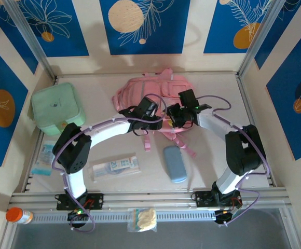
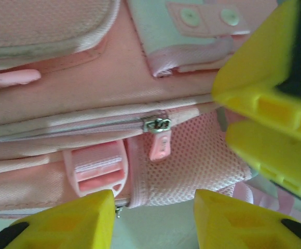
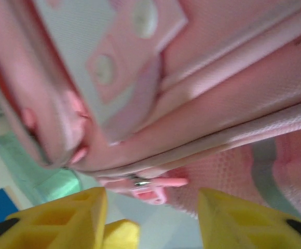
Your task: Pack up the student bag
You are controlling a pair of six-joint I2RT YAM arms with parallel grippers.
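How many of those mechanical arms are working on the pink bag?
2. The left arm rises from the near-left table edge, the right arm from the near-right; both reach over the student bag in the middle. No others seem hidden.

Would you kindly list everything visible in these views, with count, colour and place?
student bag: one, pink, rear centre
lidded case: one, mint green, rear left
pouch: one, grey-blue, in front of the bag
clear packet: one, transparent with blue print, near centre-left
small packets: count unclear, pale blue, left edge
bottle: one, orange-capped, near-left corner
bagged item: one, cream, near edge, centre
left gripper: one, yellow fingers, open, at the bag's near side
right gripper: one, yellow fingers, open, beside the left gripper
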